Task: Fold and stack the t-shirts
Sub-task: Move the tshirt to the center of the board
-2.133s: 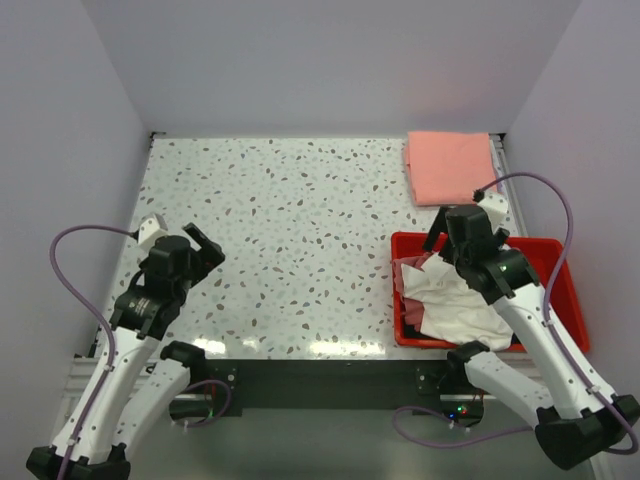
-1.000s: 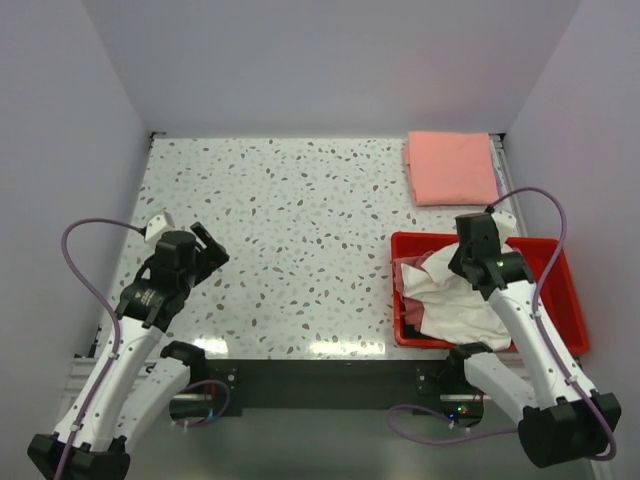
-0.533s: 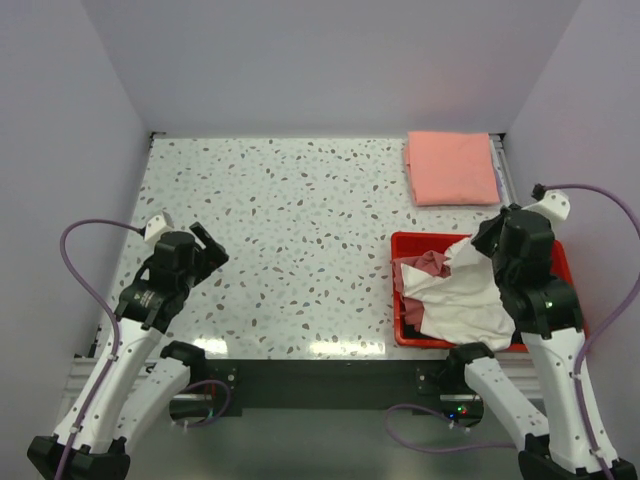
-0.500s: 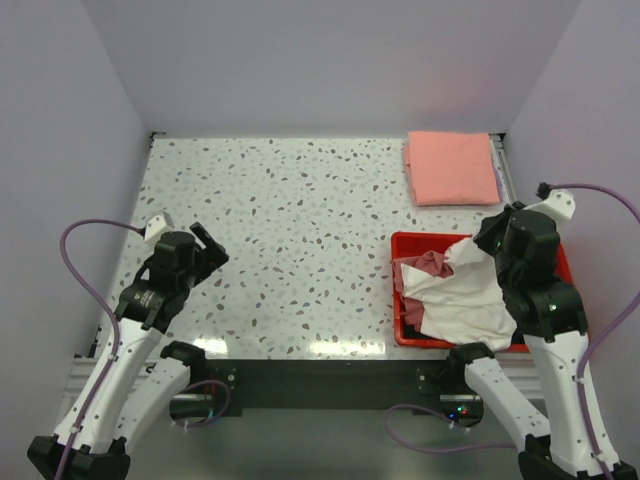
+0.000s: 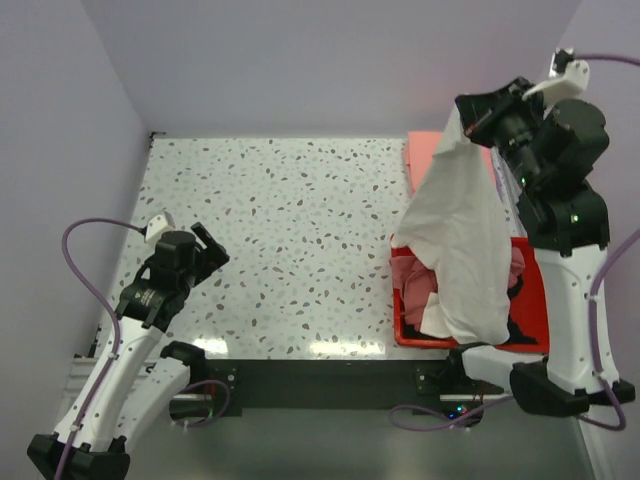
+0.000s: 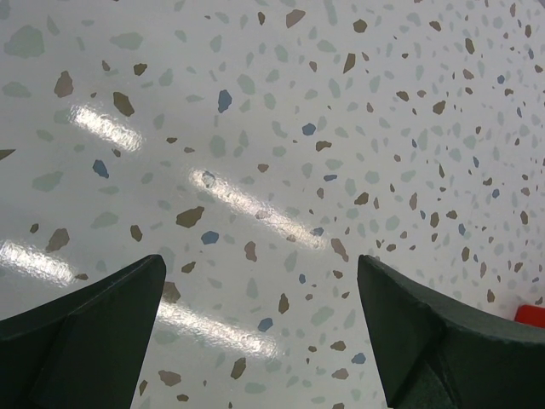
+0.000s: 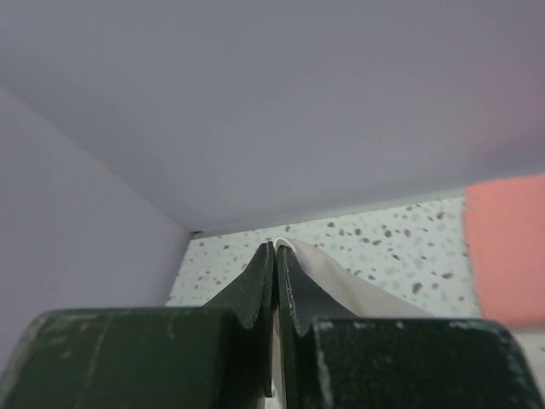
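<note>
My right gripper (image 5: 468,112) is raised high at the back right, shut on the white t-shirt (image 5: 460,240), which hangs down in a long drape over the red bin (image 5: 535,290). In the right wrist view the right gripper (image 7: 277,249) pinches a white fold of the white t-shirt (image 7: 341,273) between its tips. A dusty-pink t-shirt (image 5: 415,280) and black cloth (image 5: 515,328) lie in the bin. A folded salmon-pink t-shirt (image 5: 425,150) lies at the table's back right, partly hidden by the hanging shirt; its corner (image 7: 511,247) shows in the right wrist view. My left gripper (image 5: 205,243) hovers open over bare table at the left.
The speckled table (image 5: 290,230) is walled at the back and on both sides. In the left wrist view only the speckled table (image 6: 272,170) shows between the left gripper's fingers (image 6: 426,341), with a red sliver of the bin (image 6: 532,313) at the right edge.
The right arm has swung up and back, pulling the white t-shirt out of the bin until it hangs. The left arm has stayed still.
</note>
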Robot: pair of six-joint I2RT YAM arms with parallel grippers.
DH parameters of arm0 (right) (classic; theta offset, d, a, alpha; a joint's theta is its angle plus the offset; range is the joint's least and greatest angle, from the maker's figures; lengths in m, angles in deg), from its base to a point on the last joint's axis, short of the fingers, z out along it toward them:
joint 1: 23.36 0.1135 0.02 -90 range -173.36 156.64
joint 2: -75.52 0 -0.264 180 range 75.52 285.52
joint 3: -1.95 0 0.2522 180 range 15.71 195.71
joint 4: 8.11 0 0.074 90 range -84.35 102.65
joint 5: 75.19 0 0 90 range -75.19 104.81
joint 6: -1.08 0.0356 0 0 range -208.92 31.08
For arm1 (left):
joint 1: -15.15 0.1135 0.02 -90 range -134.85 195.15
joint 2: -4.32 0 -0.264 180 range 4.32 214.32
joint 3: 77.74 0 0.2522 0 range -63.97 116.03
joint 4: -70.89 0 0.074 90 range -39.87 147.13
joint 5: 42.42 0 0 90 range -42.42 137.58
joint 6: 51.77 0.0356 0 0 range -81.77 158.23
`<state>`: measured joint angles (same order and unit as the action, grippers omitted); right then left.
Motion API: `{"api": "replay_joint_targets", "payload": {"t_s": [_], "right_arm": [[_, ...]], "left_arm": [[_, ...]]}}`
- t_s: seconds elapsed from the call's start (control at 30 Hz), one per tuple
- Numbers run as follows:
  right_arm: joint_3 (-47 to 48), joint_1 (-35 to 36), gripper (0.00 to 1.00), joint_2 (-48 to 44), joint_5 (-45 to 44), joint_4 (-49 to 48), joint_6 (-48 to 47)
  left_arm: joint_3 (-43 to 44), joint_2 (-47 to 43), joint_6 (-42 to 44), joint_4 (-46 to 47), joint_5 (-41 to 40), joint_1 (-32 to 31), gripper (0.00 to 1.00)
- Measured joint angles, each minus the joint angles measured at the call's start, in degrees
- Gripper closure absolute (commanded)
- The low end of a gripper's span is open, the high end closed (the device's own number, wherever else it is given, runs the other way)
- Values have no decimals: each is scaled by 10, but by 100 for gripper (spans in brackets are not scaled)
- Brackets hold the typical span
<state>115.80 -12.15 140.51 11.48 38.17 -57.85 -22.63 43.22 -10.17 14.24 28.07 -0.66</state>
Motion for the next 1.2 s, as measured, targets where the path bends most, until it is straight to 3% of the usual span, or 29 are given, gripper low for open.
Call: {"api": "replay_joint_targets", "payload": {"t_s": [0.1, 0.27, 0.47, 0.73, 1.07, 1.2], "right_arm": [[119, 19, 100, 106, 61, -12, 8], [384, 134, 100, 339, 94, -4, -1], [405, 214, 100, 433, 104, -103, 23], [411, 309, 100, 547, 105, -147, 25], [438, 365, 100, 705, 96, -163, 53], [452, 392, 100, 795, 73, -227, 82]], "left_arm": [[0, 0, 0, 0, 0, 0, 0], [0, 0, 0, 0, 1, 0, 0], [0, 3, 4, 0, 5, 0, 0], [0, 8, 11, 0, 14, 0, 0], [0, 18, 14, 0, 19, 0, 0], [0, 20, 14, -2, 27, 0, 0]]}}
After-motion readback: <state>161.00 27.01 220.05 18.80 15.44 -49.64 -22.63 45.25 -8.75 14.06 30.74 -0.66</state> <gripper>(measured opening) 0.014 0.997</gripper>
